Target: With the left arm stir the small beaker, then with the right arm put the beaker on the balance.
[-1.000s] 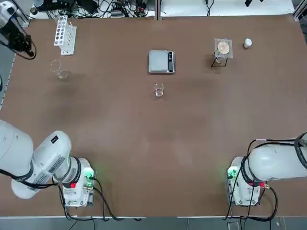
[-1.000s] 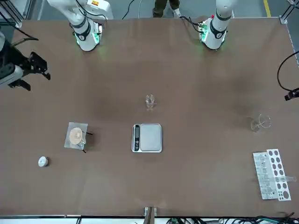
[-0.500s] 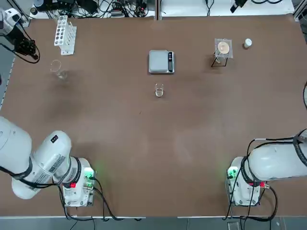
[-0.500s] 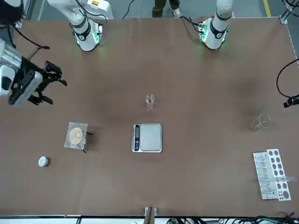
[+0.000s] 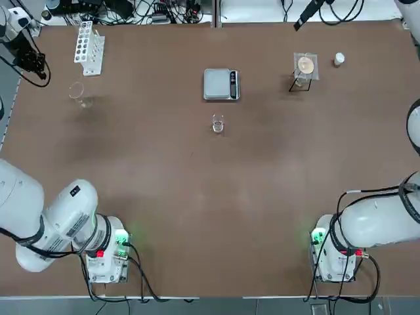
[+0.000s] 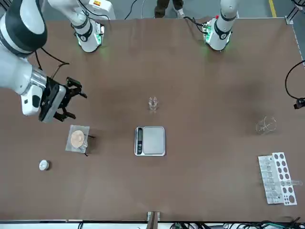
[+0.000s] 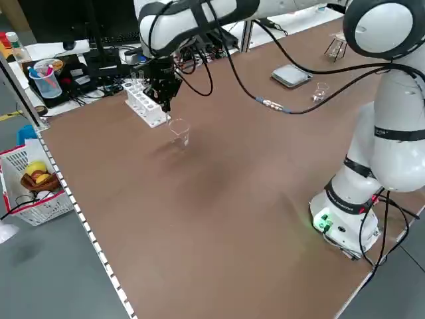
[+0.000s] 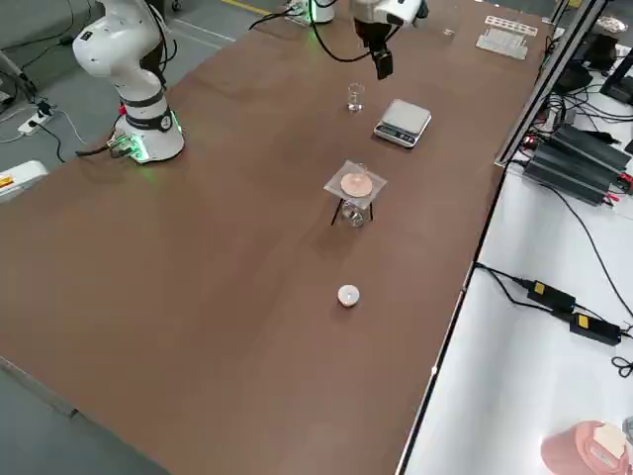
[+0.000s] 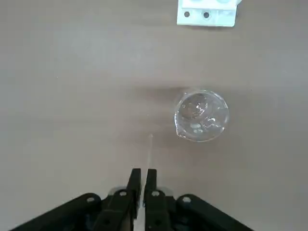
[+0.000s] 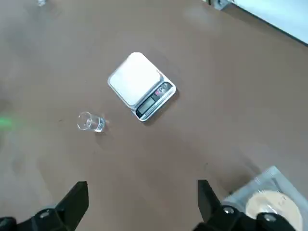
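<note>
The small beaker (image 5: 217, 123) stands upright at mid-table, a little nearer the arms than the balance (image 5: 221, 84), a flat grey scale with a silvery plate. My left gripper (image 5: 31, 61) hovers at the table's far left edge beside a larger glass vessel (image 5: 80, 96). Its fingers are shut (image 9: 143, 172) on a thin clear rod (image 9: 149, 150) pointing down beside that vessel (image 9: 200, 115). My right gripper (image 6: 75, 101) hangs open and empty over the right part of the table. Its wrist view looks down on the balance (image 10: 139, 85) and the small beaker (image 10: 90, 121).
A white test tube rack (image 5: 88, 47) stands at the far left. A small wire stand with a mesh square and pale disc (image 5: 304, 67) and a little white object (image 5: 338, 59) sit at the far right. Cables run along the far edge.
My right arm has swung in from the table's right edge toward the wire stand, gripper still open. The left gripper has barely shifted near the large vessel.
</note>
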Available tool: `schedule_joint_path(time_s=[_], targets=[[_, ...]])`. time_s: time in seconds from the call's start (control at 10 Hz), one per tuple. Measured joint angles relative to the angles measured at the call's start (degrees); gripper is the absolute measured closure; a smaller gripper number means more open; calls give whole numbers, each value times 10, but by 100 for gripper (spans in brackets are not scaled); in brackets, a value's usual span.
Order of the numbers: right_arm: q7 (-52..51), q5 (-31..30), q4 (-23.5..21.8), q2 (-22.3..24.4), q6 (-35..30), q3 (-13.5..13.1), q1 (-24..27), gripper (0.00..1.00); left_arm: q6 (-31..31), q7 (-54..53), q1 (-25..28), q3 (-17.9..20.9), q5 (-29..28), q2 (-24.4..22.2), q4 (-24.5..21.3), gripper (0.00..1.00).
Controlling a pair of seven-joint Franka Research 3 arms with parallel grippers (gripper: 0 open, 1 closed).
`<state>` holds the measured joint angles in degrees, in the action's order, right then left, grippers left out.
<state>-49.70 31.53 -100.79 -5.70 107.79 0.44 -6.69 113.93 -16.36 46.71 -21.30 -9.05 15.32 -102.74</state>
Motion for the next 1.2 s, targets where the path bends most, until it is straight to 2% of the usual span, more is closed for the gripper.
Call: schedule_joint_path(time_s=[0.3,0.6,0.8,1.2], targets=[[-85,78,-26,-23,37,0,-15,0,-2,9,-2,-19,9,-2,9,93],[-191,160,-95,-33,154,2,-57,0,-4,5,-1,-21,44,-1,12,93],[-296,266,-140,-35,197,2,-84,0,-5,3,-2,-21,54,15,12,93],[-477,409,-212,-37,263,2,-124,0,-5,3,-2,-21,55,64,12,93]])
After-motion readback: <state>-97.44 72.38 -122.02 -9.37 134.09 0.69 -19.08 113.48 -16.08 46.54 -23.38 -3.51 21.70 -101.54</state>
